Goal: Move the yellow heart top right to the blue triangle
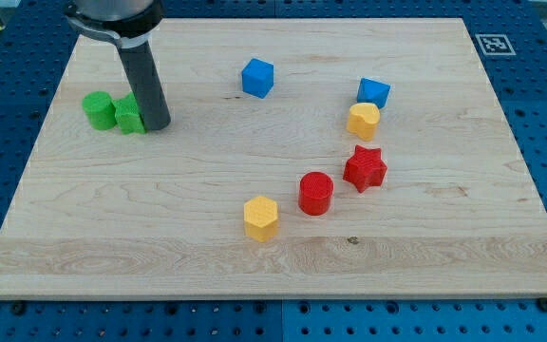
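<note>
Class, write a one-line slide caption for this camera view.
My tip rests beside two green blocks at the left, far from the yellow heart touching the blue triangle.

Arm enters from view's top left; dark mount cut off by top edge. Straight dark rod drops from it, leaning slightly toward view's right. My tip [157,124] rests on board at upper left, rod fully visible down to end.
</note>
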Robot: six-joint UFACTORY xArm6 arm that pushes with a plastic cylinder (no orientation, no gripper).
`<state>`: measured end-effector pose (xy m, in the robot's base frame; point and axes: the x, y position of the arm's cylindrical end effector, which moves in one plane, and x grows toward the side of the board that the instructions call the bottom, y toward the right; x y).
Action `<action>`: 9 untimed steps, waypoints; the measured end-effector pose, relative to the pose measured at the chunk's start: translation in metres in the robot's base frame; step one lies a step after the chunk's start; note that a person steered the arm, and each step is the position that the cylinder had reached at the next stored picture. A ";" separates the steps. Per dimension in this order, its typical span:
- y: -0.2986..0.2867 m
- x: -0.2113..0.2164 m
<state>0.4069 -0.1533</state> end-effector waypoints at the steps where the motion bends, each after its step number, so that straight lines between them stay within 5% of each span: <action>1: 0.003 0.006; 2: 0.041 0.042; 6: 0.163 0.003; 9: 0.197 0.002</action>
<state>0.4085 0.0432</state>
